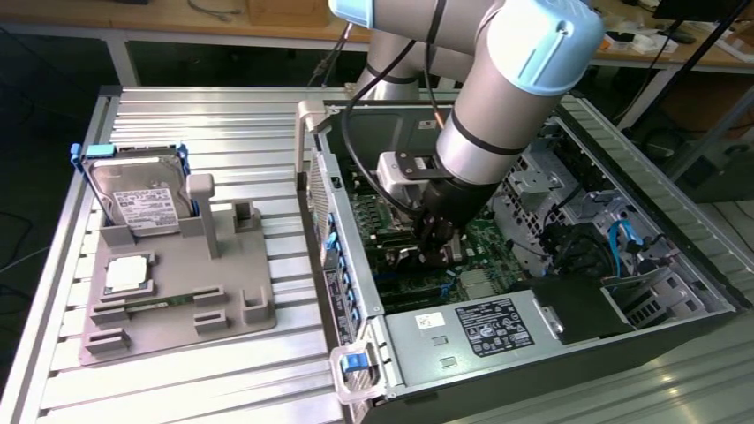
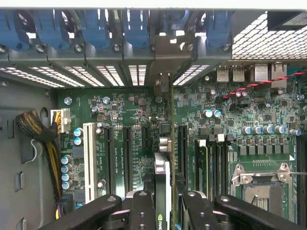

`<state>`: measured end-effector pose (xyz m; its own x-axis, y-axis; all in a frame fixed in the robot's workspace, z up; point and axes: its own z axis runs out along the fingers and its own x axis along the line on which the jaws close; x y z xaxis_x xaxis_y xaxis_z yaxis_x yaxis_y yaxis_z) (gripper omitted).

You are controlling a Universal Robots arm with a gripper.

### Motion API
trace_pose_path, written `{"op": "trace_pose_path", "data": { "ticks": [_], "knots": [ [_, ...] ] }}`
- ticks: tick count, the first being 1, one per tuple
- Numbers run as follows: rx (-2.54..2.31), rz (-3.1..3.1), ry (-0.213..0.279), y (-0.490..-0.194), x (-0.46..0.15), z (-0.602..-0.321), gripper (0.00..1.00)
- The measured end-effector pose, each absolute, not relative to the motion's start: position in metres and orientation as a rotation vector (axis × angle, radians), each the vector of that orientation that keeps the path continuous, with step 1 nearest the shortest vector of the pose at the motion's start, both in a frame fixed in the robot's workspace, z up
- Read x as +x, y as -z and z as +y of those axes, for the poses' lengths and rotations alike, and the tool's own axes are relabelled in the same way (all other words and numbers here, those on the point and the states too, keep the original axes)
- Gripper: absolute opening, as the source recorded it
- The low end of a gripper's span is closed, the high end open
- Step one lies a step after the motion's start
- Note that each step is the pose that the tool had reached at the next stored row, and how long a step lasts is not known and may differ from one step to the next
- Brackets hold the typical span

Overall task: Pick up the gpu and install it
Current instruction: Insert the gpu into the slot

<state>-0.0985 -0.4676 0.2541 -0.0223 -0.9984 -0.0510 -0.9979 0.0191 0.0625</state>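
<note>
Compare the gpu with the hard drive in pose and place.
The gpu is clamped in the gripper; the hard drive stands free in a grey holder. The gpu is inside the computer case, over the motherboard; the hard drive is outside it. Both are on edge.

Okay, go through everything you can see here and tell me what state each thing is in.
gpu: gripped edge-on, over the motherboard.
pincer: shut on the gpu.
computer case: side open.
hard drive: upright in the gray holder.
processor chip: flat on the holder.
processor socket: empty.
</note>
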Motion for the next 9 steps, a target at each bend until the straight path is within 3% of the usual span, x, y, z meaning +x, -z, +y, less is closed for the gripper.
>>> {"op": "trace_pose_path", "data": {
  "ticks": [9],
  "knots": [
    [2.192,-2.238,0.126,-0.2539,-0.0984,-0.4675,0.27]
  ]
}}
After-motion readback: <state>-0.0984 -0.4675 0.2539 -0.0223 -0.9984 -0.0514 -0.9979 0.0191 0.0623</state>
